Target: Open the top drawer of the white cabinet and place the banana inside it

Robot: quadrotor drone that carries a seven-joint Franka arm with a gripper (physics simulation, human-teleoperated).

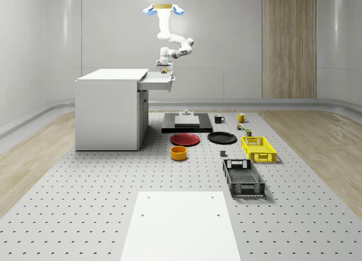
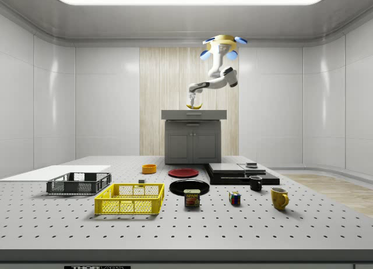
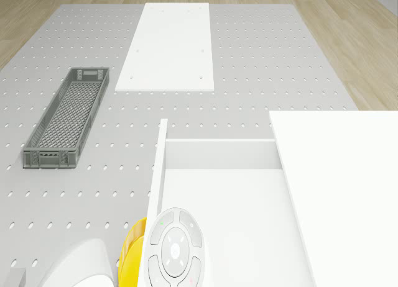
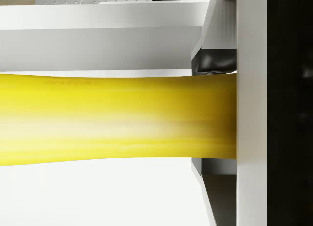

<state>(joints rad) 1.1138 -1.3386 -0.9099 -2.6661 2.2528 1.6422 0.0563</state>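
The drone (image 1: 163,9) hovers high above the pulled-out top drawer (image 1: 158,81) of the white cabinet (image 1: 110,111). Its arm bends down, and the gripper (image 1: 164,66) hangs just over the drawer, shut on the yellow banana (image 1: 164,72). In the side view the banana (image 2: 194,106) sits under the gripper (image 2: 191,100), slightly above the cabinet top (image 2: 193,114). The wrist view has the banana (image 4: 117,118) lying crosswise between both fingers (image 4: 252,108), with the white drawer floor (image 4: 98,196) close beneath. In the drone view the open drawer (image 3: 217,200) lies beside the cabinet top (image 3: 342,194).
On the floor by the cabinet lie a black platform (image 1: 186,124), a red plate (image 1: 185,139), a black plate (image 1: 222,138), an orange bowl (image 1: 179,153), a yellow crate (image 1: 258,148), a grey crate (image 1: 243,178), mugs (image 1: 241,117) and a white slab (image 1: 178,227).
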